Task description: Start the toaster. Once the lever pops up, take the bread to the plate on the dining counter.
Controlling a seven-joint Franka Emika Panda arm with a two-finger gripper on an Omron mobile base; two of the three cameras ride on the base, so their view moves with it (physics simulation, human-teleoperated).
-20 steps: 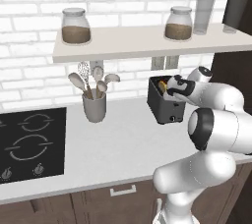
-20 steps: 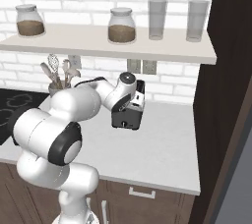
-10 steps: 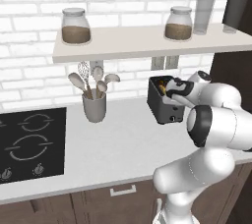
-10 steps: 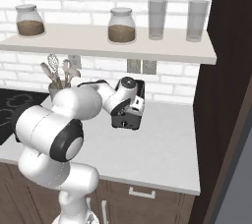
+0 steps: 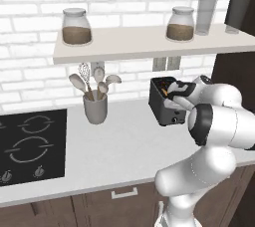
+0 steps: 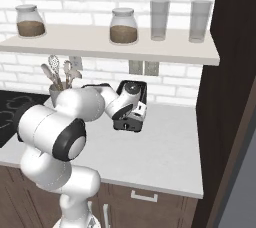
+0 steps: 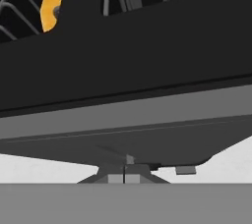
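The dark boxy toaster (image 5: 162, 109) (image 6: 126, 123) stands on the white worktop under the shelf. My gripper (image 5: 173, 94) (image 6: 137, 110) is pressed against its near end, just below the top rim. In the hand view the toaster's black wall (image 7: 128, 70) is very close, and the two fingertips (image 7: 124, 175) meet at the bottom, shut with nothing between them. The golden bread (image 7: 53, 1) sits down in a slot among the wire guides at the upper left. The plate and the dining counter are out of view.
A grey cup of utensils (image 5: 95, 108) stands left of the toaster, and the black hob (image 5: 30, 144) lies further left. The shelf (image 5: 149, 39) above carries jars and glasses. A tall dark cabinet (image 6: 230, 97) closes off the right side.
My hand has sunk slightly along the toaster's end. The toaster and everything else stay where they were.
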